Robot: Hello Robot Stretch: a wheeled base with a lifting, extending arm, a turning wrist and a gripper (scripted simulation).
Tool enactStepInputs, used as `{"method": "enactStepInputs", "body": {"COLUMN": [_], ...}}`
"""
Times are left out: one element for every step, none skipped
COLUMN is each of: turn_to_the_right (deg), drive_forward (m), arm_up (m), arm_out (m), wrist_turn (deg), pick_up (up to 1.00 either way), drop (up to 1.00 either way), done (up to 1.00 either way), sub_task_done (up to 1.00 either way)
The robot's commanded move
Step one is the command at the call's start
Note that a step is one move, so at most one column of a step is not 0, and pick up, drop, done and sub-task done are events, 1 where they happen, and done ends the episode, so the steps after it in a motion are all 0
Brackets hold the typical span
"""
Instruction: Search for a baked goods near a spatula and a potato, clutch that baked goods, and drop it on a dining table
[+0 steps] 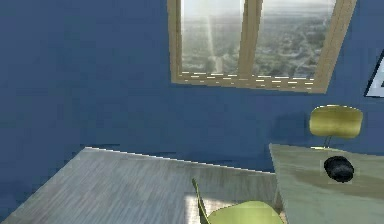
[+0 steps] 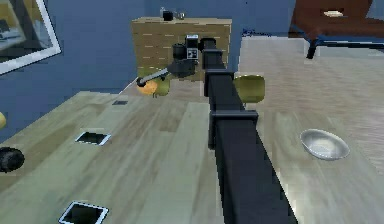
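An orange-yellow blob (image 2: 150,88), possibly the baked goods, is showing upper left of centre in the arm side view, at the tip of the pincer (image 2: 152,77), by the far edge of the table (image 2: 150,150); whether the pincer is gripping it, I cannot tell. If so, only dropping is remaining

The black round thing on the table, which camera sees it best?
The forward view. There the black round thing sits whole on the pale table. In the arm side view, what is likely the same thing is cut off by the left edge.
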Motion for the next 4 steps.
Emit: {"method": "enactStepInputs", "body": {"turn_to_the_right": [0.0, 0.0, 0.0, 0.0], "drive_forward": [0.00, 0.00, 0.00, 0.00], "arm_up": [0.00, -0.32, 0.00, 0.00], "arm_out": [0.00, 0.00, 0.00, -0.10], "wrist_turn": [33.0, 0.0, 0.0, 0.0], "pick_up": [0.00, 0.00, 0.00, 0.00], "drop": [0.00, 0.00, 1.00, 0.00], "done": [0.00, 0.00, 0.00, 0.00], "sub_task_done": [0.00, 0.00, 0.00, 0.00]}}
